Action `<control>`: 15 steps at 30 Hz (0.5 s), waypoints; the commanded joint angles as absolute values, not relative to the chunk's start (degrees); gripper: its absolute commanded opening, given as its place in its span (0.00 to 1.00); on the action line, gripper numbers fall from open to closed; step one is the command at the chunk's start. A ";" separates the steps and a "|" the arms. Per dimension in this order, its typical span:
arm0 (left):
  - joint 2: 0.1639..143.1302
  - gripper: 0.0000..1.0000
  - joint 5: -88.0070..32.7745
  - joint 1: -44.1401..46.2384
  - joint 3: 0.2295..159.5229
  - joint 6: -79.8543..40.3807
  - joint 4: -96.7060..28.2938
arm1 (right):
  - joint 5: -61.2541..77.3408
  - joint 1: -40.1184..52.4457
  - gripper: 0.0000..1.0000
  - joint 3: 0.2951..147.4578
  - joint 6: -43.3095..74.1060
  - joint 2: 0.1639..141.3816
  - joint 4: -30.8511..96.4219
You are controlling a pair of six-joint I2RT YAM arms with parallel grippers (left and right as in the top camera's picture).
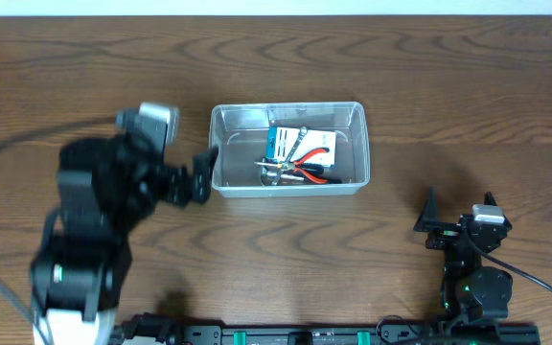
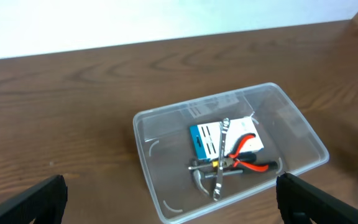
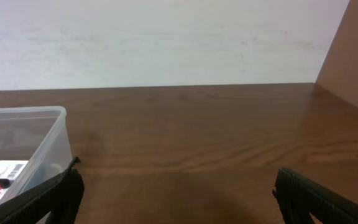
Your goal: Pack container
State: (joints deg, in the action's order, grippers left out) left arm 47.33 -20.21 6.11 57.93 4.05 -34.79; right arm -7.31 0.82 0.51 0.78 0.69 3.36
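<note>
- Container [image 1: 238, 144]: a clear plastic tub, sitting on the tabletop [image 1: 448, 77] about midway between the left and right edges and nearer the far edge than the near one.
- Inside it lie a small blue-and-white box [image 1: 286, 142], a pair of red-handled pliers [image 1: 312, 172] and a metal spanner [image 2: 218, 180]. They are heaped together toward the middle and right of the tub, and the spanner lies across the box and the pliers.
- The left claw [image 1: 202, 177] hovers high above the table, well clear of the tub. Its fingers are spread wide apart and nothing is between them.
- The right claw [image 3: 178, 186] hovers near the front right corner of the tabletop, well apart from the tub. It too is wide apart and empty, and it faces the far side of the table.
- To my eye the packing is far along. The tools are already in the tub, and I see nothing loose lying on the tabletop in any view.
- No lid shows anywhere, so I cannot tell whether closing the tub is part of the job.
- If anything remains, the next move is likely for the left arm to keep clear of the tub without knocking it, since the tub looks light and would slide easily.
</note>
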 commanded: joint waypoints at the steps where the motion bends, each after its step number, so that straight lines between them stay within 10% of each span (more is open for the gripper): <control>1: 38.59 0.98 -19.92 6.20 51.03 3.05 -31.83 | -7.44 0.40 0.99 0.32 0.14 0.38 3.46; 15: 14.79 0.98 -19.62 0.10 33.82 3.38 -25.80 | -7.46 0.40 0.99 0.32 0.12 0.38 3.46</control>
